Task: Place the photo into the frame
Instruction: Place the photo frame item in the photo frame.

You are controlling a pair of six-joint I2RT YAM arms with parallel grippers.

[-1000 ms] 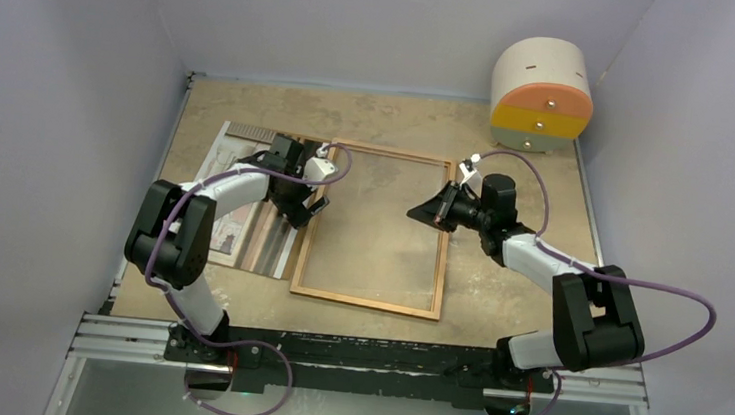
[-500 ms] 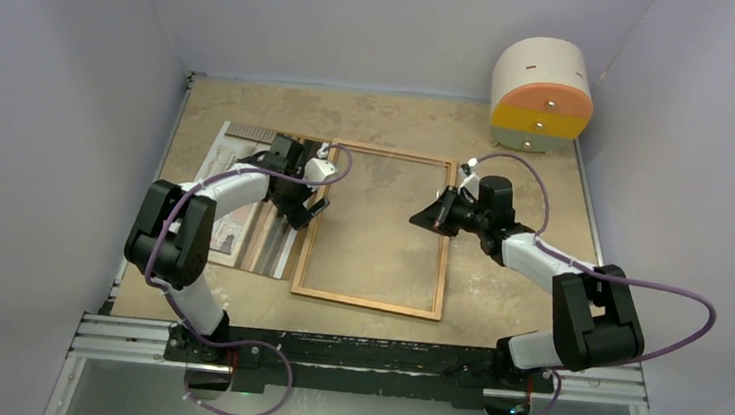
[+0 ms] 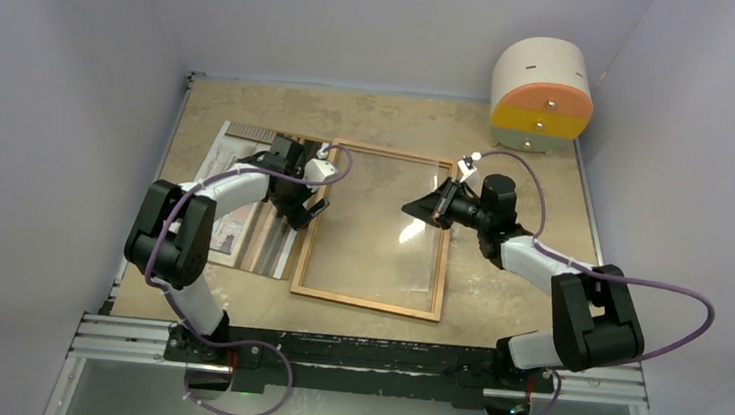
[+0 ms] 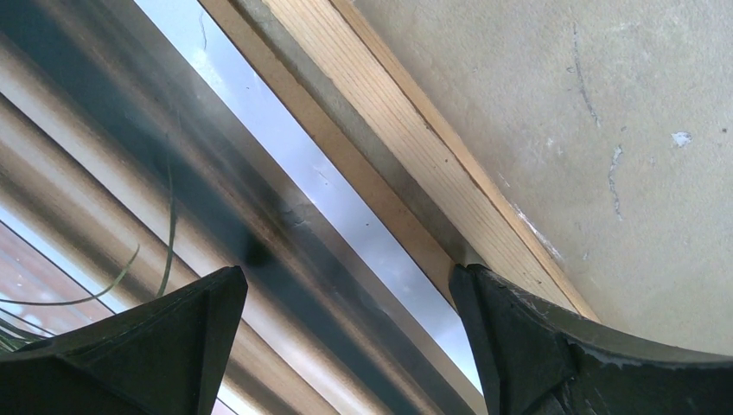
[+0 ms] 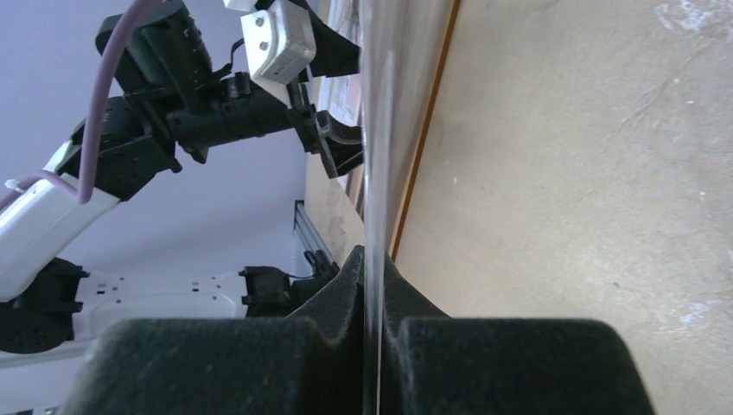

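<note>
The right gripper (image 5: 372,290) is pinching a thin clear pane (image 5: 377,130) edge-on above the rectangular light-wood frame (image 3: 365,302), while the left gripper (image 4: 344,281) is hanging spread wide over the glossy photo (image 4: 104,173).

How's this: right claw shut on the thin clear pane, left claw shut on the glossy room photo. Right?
Wrong on the left claw: the left wrist view shows it open, above the glossy room photo, gripping nothing. Right claw is shut on the thin clear pane.
</note>
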